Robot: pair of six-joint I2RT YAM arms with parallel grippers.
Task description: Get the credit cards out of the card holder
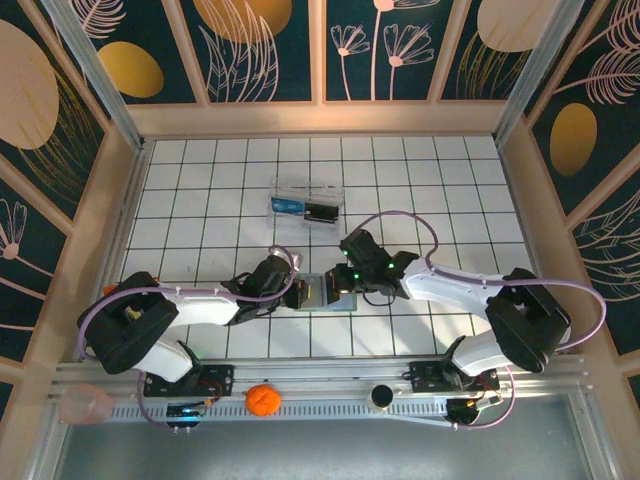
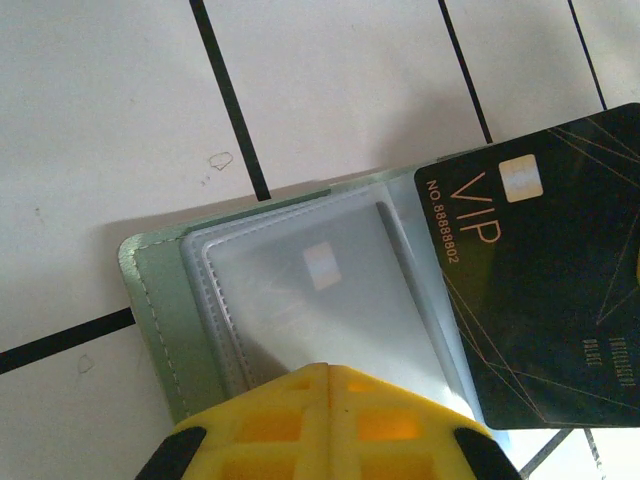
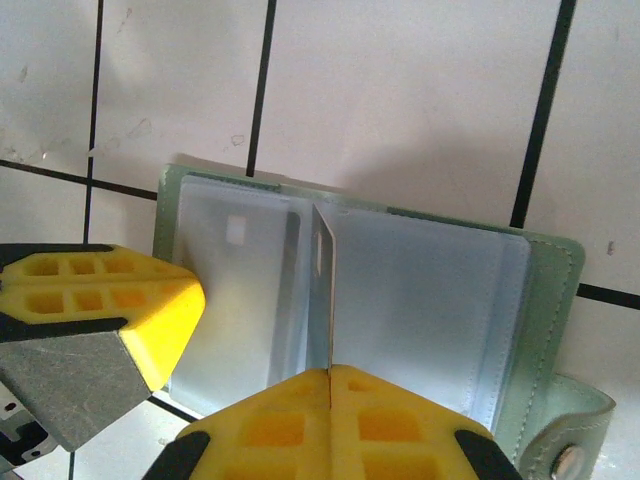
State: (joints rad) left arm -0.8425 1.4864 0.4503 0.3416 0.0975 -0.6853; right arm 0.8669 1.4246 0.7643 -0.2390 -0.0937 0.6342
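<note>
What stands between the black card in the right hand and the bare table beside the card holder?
Nothing visible. The right hand is shut on the black card, which stands up from the middle of the open card holder. The shut left hand sits at the holder's edge, off to one side.

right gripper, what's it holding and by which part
The right gripper is shut on a black card. In the right wrist view it pinches the card's near edge, and the card stands on edge above the open card holder.
</note>
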